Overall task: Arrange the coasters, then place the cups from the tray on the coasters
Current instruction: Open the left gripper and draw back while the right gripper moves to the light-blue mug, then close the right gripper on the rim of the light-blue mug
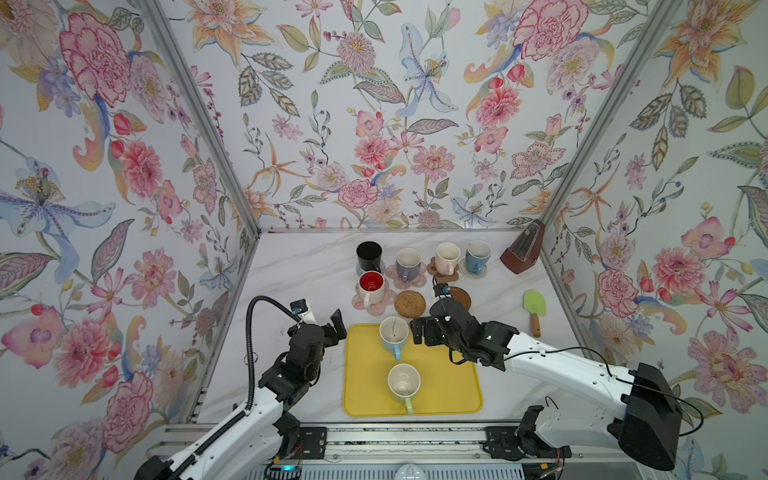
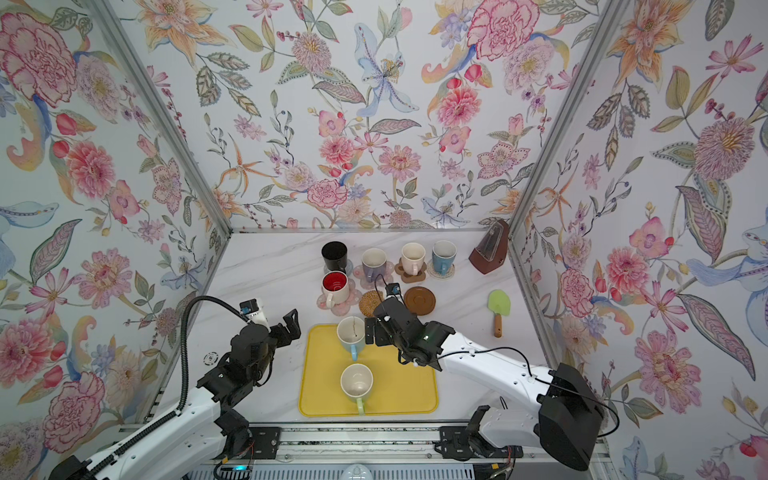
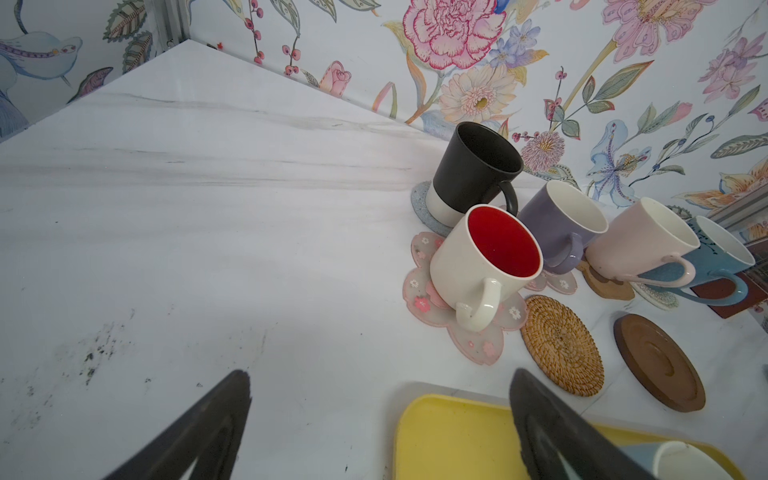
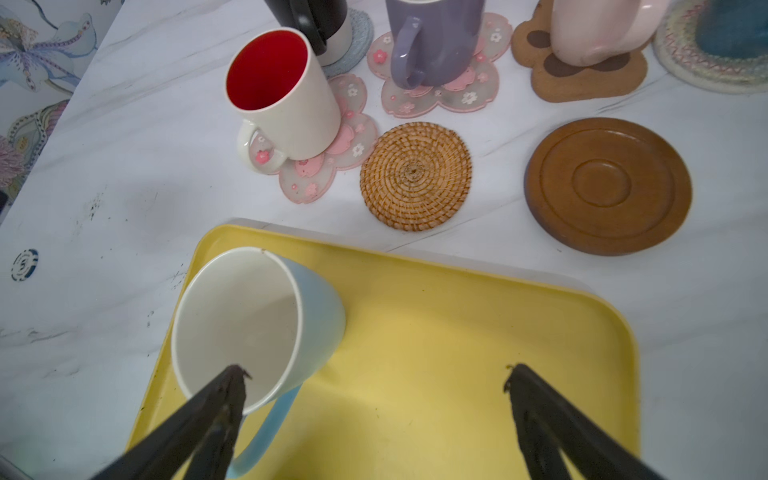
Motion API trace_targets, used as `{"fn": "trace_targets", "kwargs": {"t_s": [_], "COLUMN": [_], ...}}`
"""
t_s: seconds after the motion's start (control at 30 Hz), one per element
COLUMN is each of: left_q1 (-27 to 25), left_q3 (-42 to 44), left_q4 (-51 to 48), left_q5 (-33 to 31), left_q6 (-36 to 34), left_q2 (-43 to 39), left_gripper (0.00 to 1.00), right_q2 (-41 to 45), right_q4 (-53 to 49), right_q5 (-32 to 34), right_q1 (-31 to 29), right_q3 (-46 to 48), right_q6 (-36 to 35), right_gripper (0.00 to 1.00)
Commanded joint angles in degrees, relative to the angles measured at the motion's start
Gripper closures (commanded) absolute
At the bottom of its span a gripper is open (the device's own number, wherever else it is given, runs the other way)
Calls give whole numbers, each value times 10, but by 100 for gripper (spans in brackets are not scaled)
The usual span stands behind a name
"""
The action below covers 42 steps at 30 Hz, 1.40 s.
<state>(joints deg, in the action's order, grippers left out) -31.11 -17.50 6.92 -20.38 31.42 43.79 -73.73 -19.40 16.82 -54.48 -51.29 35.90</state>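
**Yellow tray [image 1: 449, 386] not empty yet**

It lies on the worktop [image 1: 291, 282], near the front. The light blue cup [image 1: 394, 334] and the green cup [image 1: 404, 384] stand on it. Five more cups [image 1: 408, 264] stand on coasters [image 1: 417, 279] at the back. The rattan coaster [image 1: 409, 304] and the wooden coaster [image 2: 419, 301] are bare. The right end effector [image 4: 374, 374] is spread wide over the tray, with one finger by the light blue cup's rim. The left end effector [image 3: 380, 378] is spread wide too and holds nothing.
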Motion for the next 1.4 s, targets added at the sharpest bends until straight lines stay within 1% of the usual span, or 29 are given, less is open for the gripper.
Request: {"fn": "trace_targets", "kwargs": {"t_s": [0.0,0.17,0.27,0.6,0.77,1.07,1.23,1.37], "left_q1": [5,6,6,8,10,11,14,16], "left_q3": [5,9,16,15,17,20,20,23], "left_q4": [3,-14,-12,-31,-27,-33,-37,-30], "left_q5": [-18,-25,-24,-33,-33,-32,-34,-30], "left_q6": [6,11,10,16,14,20,18,19], "left_q2": [-12,-26,-35,-50,-51,-57,-57,-55], "left_gripper": [1,1,1,1,1,1,1,1], "right_q2": [-9,-32,-46,-85,-102,-129,-146,-158], "right_q4": [-26,-29,-30,-39,-42,-47,-45,-46], "right_q5": [22,5,6,-10,-7,8,9,7], "right_q1": [-27,-50,-67,-103,-114,-116,-115,-115], "right_q3": [-23,-30,-35,-56,-59,-71,-78,-84], "right_q6": [20,36,38,50,55,51,48,47], "right_gripper": [1,2,2,8,11,25,34,43]}}
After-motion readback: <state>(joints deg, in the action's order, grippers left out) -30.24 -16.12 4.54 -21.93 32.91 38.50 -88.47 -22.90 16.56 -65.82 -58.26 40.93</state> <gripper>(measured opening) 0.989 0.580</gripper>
